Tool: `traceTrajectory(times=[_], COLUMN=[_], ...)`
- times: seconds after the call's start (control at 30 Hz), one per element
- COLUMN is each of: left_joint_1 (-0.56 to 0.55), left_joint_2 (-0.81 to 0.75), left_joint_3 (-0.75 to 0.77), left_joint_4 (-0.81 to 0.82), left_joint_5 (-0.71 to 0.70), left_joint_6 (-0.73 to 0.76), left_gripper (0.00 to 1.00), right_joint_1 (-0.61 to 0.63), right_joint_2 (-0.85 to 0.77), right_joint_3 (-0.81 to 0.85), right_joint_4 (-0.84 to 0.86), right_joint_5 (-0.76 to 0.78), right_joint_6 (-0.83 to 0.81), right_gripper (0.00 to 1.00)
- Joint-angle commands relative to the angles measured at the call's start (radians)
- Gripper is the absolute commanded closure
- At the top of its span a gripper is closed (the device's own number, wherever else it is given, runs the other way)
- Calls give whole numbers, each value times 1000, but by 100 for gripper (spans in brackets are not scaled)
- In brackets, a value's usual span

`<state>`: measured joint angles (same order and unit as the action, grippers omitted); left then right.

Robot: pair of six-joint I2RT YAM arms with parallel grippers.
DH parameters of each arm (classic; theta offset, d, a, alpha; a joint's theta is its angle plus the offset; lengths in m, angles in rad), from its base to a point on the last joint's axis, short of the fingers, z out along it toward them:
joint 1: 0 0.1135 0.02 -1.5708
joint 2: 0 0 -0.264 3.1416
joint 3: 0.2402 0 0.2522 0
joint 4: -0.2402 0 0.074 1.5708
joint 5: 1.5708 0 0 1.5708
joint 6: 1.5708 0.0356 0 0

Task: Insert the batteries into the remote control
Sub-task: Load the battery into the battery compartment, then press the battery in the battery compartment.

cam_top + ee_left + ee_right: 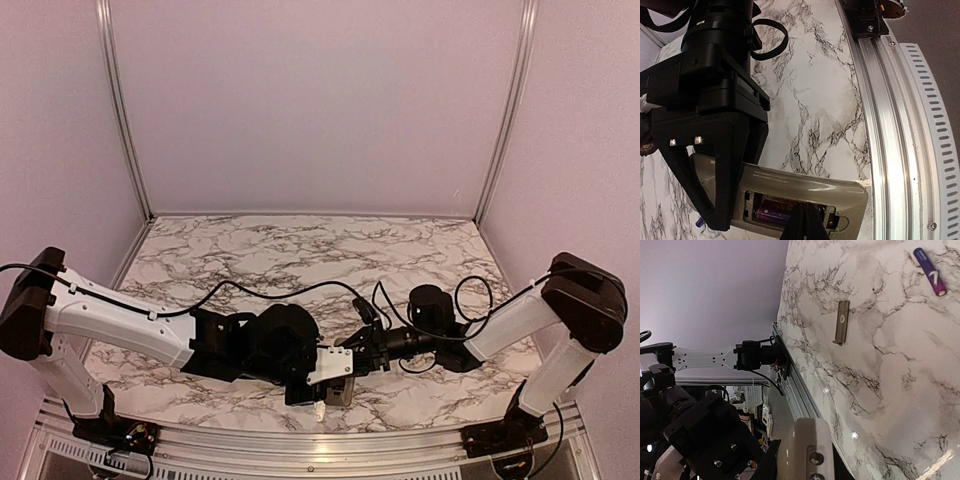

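The remote control (805,187) lies back up near the table's front rail, its tan-grey back showing an open recess with a purple battery (771,215) inside. My left gripper (803,222) is shut, its tips down in the recess over the battery's right end. My right gripper (722,170) clamps the remote's other end. In the right wrist view the remote's pale end (800,437) sits between my right gripper's (804,464) dark fingers. In the top view both grippers, left (316,386) and right (354,358), meet over the remote (339,391) at the front centre.
A second purple battery (930,271) and the tan battery cover (842,322) lie loose on the marble table (890,390). The aluminium front rail (890,125) runs right beside the remote. Cables loop above the right arm (470,300).
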<state>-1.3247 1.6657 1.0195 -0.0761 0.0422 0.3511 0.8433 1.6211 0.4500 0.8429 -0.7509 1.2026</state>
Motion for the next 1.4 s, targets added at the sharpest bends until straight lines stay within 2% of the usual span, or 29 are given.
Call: traceTrajectory(times=[0.0,0.3,0.47,0.5,0.53,0.57,0.6,0.63,0.77,0.9,1.0,1.17,1.37], left_joint_1=[22,-6,-8,-7,-7,-6,-3,2,29,35,38,80,101], left_joint_2=[-1,-155,-258,-289,-320,-353,-379,-398,-387,-293,-232,-188,-140], left_joint_3=[-9,-27,-105,-135,-167,-196,-226,-245,-219,-159,-143,-129,-102], left_joint_4=[-103,47,183,223,268,310,344,359,260,193,213,231,223], left_joint_5=[-67,-98,-165,-210,-255,-294,-331,-352,-377,-223,-140,-85,-55], left_joint_6=[-33,-43,-129,-168,-204,-255,-316,-391,-619,-690,-739,-822,-853], left_gripper=[94,75,60,51,38,24,5,2,1,2,11,24,37], right_joint_1=[12,11,11,11,11,11,11,11,11,11,11,11,11], right_joint_2=[-66,-58,-62,-64,-68,-73,-79,-87,-131,-184,-221,-281,-306], right_joint_3=[45,62,70,71,74,77,80,83,97,106,124,132,125], right_joint_4=[-20,-75,-99,-104,-110,-123,-135,-147,-210,-240,-289,-334,-327], right_joint_5=[-33,-9,7,12,16,22,29,39,83,119,147,177,182], right_joint_6=[-38,-87,-114,-121,-132,-143,-158,-173,-250,-317,-366,-403,-400], right_gripper=[100,100,100,100,100,100,100,100,100,100,100,100,100])
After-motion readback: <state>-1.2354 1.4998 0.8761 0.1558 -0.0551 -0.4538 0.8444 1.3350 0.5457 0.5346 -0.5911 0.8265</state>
